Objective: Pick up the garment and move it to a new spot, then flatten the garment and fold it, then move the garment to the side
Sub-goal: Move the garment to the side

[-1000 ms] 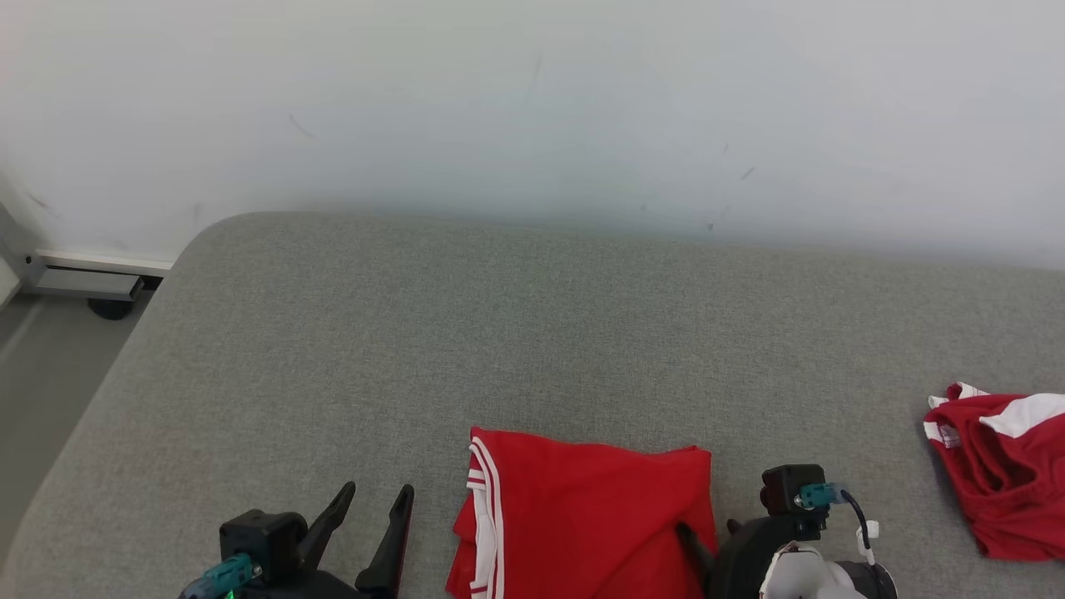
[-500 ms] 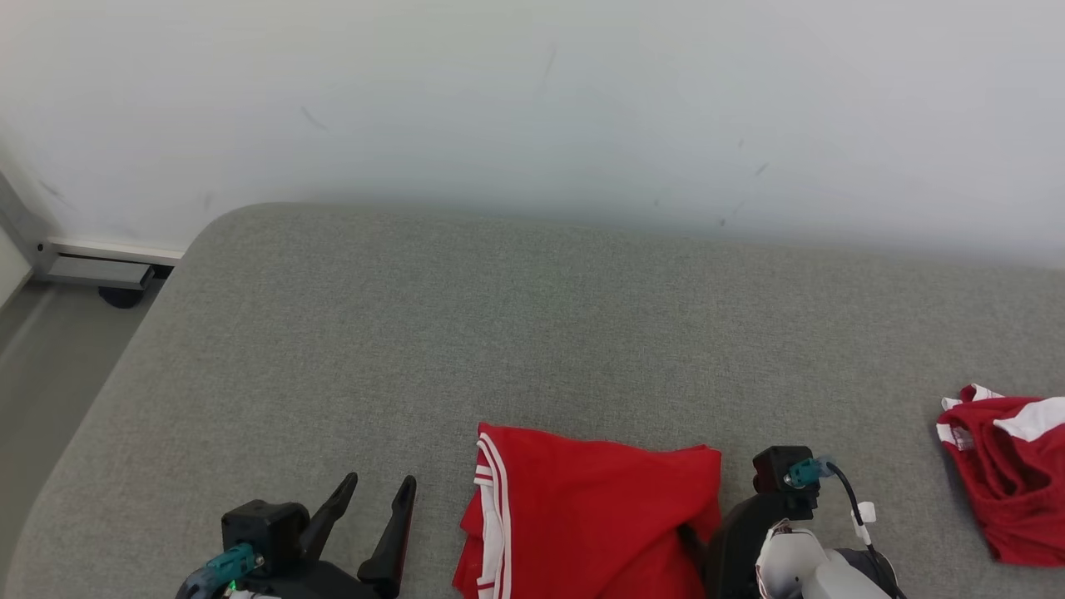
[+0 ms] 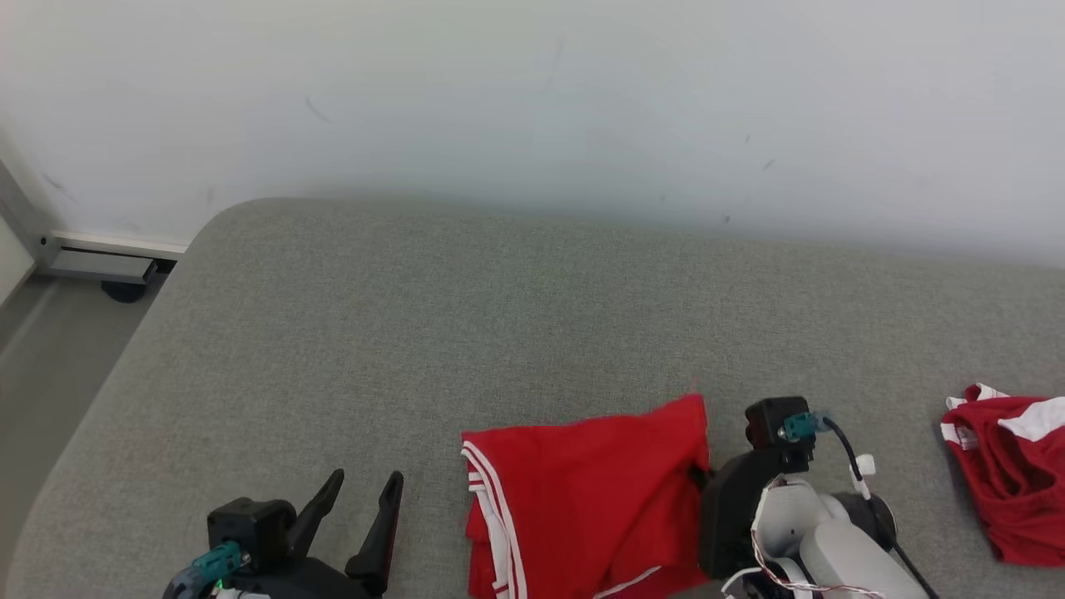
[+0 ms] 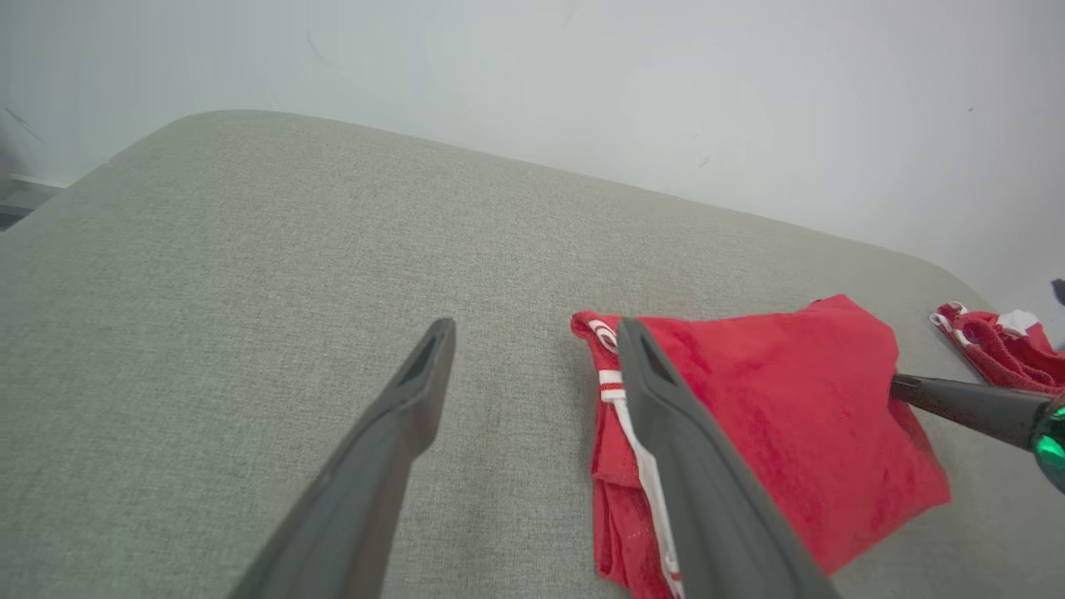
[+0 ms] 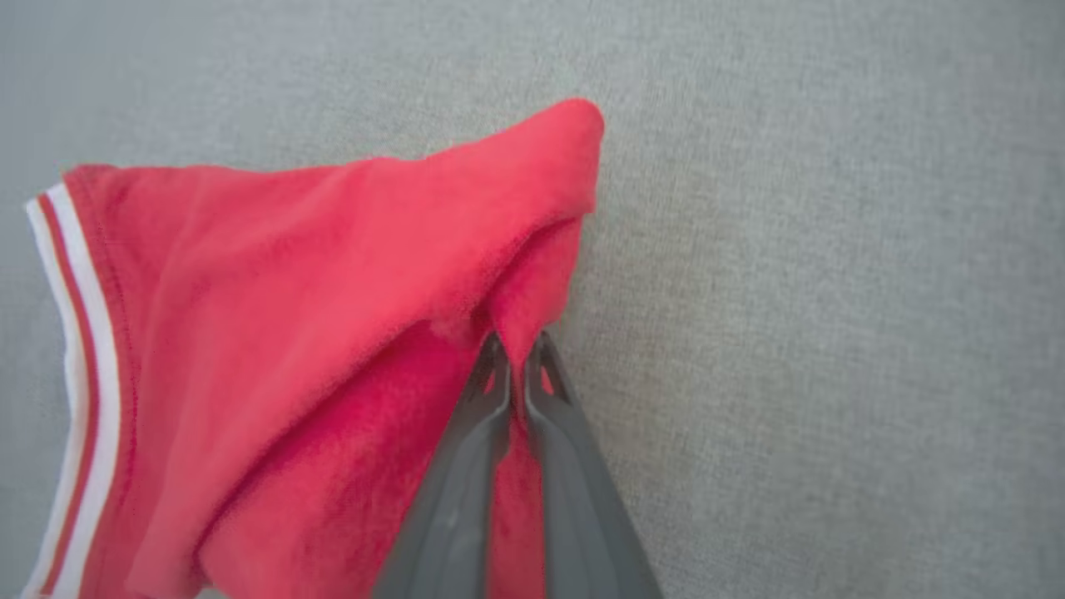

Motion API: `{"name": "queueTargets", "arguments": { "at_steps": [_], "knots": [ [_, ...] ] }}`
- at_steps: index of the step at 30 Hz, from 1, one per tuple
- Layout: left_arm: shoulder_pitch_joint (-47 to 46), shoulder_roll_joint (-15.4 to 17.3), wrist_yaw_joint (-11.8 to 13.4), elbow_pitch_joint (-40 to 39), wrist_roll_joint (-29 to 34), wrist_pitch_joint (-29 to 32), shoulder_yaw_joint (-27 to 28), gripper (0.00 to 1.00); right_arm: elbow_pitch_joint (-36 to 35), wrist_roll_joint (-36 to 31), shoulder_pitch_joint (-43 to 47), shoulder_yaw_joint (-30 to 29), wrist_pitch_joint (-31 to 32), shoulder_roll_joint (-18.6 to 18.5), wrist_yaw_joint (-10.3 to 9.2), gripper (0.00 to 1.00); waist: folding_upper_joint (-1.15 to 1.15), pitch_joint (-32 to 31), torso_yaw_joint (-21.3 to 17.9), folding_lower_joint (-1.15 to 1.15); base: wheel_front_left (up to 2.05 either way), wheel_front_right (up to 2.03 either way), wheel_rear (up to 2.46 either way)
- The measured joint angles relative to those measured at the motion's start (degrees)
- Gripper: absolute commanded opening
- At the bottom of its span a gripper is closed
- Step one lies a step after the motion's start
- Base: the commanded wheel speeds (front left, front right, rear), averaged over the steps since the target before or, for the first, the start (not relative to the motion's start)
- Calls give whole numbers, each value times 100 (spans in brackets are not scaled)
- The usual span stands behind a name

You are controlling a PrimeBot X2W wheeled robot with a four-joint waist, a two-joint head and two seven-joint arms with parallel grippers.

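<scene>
At the near edge of the grey padded surface point(image 3: 499, 316), about midway along it, the head view shows the red garment point(image 3: 582, 491) lying as a compact, layered shape with white-striped trim along its left side. The right gripper point(image 3: 697, 476) sits against the garment's right edge, while the left gripper point(image 3: 366, 478) is held above the surface, just left of the garment and apart from it. A second red garment point(image 3: 1007, 474) lies crumpled at the surface's right edge.

In the left wrist view, the left gripper's fingers stand wide apart with nothing between them and bare surface beyond.

In the right wrist view, the right gripper's fingers are pinched tight on a fold at the garment's right edge, and the cloth tents up from the pinch to a peak.

Since the garment looks folded already, I judge this to be the start of the last step. The grasp is made, but most of the cloth lies on the surface and the move aside is not yet done.

The garment's near part is cut off by the head view's bottom edge. I cannot tell how many layers the pinch holds.
</scene>
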Motion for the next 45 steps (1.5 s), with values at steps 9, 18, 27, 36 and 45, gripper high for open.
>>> {"name": "queueTargets", "arguments": {
  "at_steps": [9,18,27,36,45],
  "knots": [
    [8,-1,5,21,-7,-48,54,100,-1178,-379,-152,-156,356,-375,-4,0,0,-101,-201,0,0,0,0],
    [53,1,5,26,-7,-75,-12,100,-1704,-548,-180,-1063,982,-826,-4,0,0,-231,-325,0,0,0,0],
    [58,-3,-2,5,-7,-90,-85,100,-1635,-853,-288,-1681,1649,-1107,-5,0,0,-207,-379,0,0,0,0],
    [58,7,-3,-43,-7,-74,-97,100,-1793,-1270,-274,-2172,2143,-1454,-5,0,0,-148,-416,0,0,0,0],
    [57,78,-2,-145,2,-41,-78,100,-1987,-1457,-246,-2687,2468,-1675,-5,0,0,-36,-460,0,0,0,0]
  ]
}}
